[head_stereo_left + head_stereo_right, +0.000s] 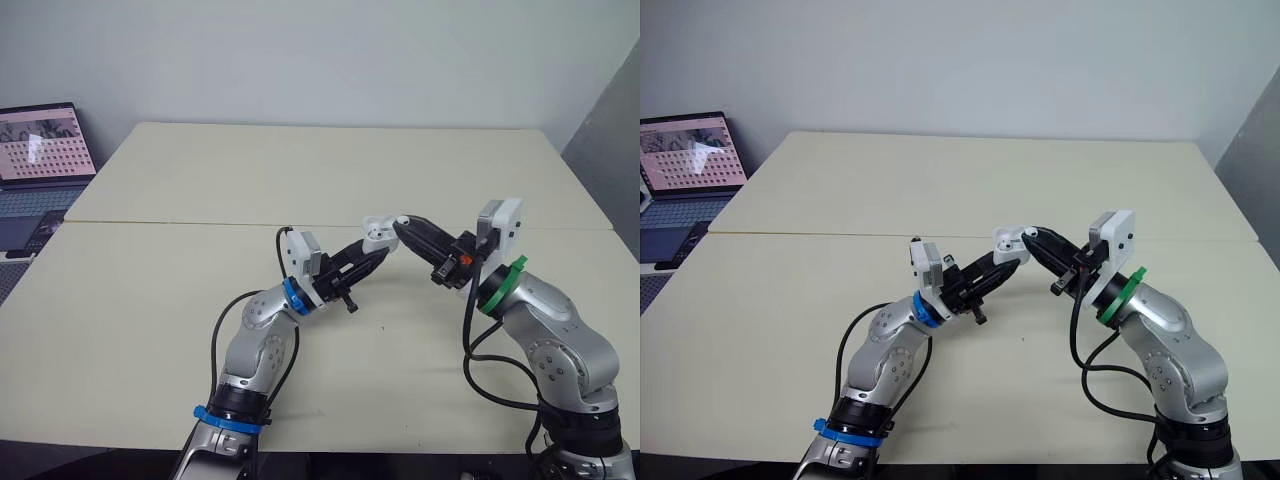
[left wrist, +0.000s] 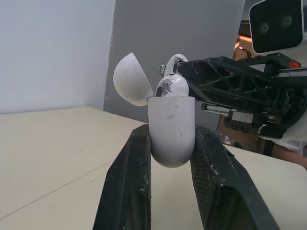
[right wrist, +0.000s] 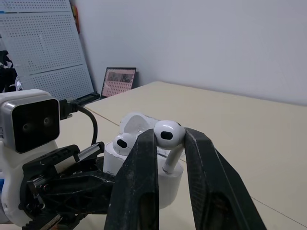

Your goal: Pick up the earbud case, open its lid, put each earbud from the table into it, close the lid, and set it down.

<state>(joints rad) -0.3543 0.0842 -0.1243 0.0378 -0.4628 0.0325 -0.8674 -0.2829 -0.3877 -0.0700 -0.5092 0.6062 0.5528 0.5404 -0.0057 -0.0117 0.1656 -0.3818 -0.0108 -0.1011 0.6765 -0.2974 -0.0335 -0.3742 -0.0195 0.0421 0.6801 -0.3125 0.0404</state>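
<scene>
My left gripper (image 1: 372,256) is shut on the white earbud case (image 2: 171,127), holding it above the table's middle with its lid (image 2: 130,79) swung open. One earbud (image 3: 123,143) sits in the case. My right gripper (image 1: 405,227) is shut on a second white earbud (image 3: 168,137), which it holds by the head right at the case's open top (image 1: 378,231). In the left wrist view the right gripper's black fingers (image 2: 225,81) reach in over the case.
A cream table (image 1: 200,180) made of two joined tops stretches around both arms. An open laptop (image 1: 40,150) stands off the table's far left corner. A white pegboard (image 3: 43,48) stands behind it.
</scene>
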